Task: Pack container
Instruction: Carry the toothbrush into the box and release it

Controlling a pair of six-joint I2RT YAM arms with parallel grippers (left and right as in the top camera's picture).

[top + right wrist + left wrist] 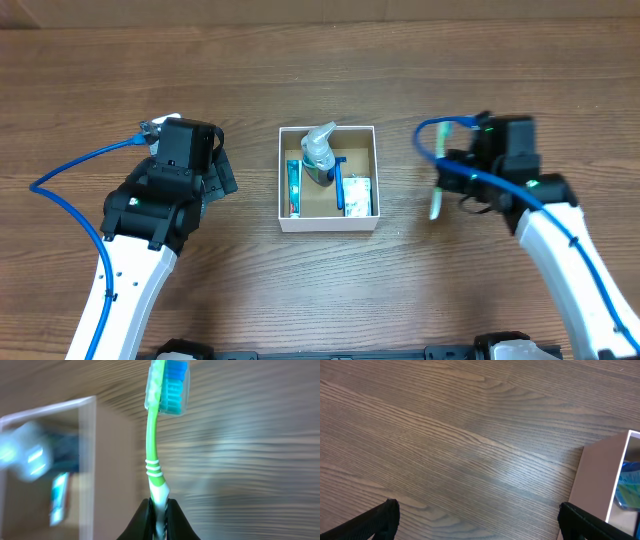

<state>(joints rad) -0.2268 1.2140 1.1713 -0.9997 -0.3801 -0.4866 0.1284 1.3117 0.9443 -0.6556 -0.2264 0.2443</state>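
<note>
Two arms work over a wide wooden desk, whose brown, streaked grain fills every view; nothing more of the room is shown. The left arm enters from the lower left of the overhead frame and the right arm from the lower right, so each one has its own side of the box.

Between them, at the centre of the frame, sits the container, square and shallow, with white walls and a brown floor. It lies flat and open upward, which I judge makes it easy to fill from above. Inside are a clear pump bottle at the upper middle, a flat tube along the left wall, a small printed box at the lower right, and a thin blue piece that I cannot identify.

The left claw is released. Its dark fingers are wide apart at the bottom corners of its wrist view, with only bare desk between them.

The right claw is clenched on the middle of a green toothbrush, whose capped blue head points away from it. The brush is right of the container, apart from it, and seems to be off the desk. Probably the middle was taken so that the head can go into the box first.
</note>
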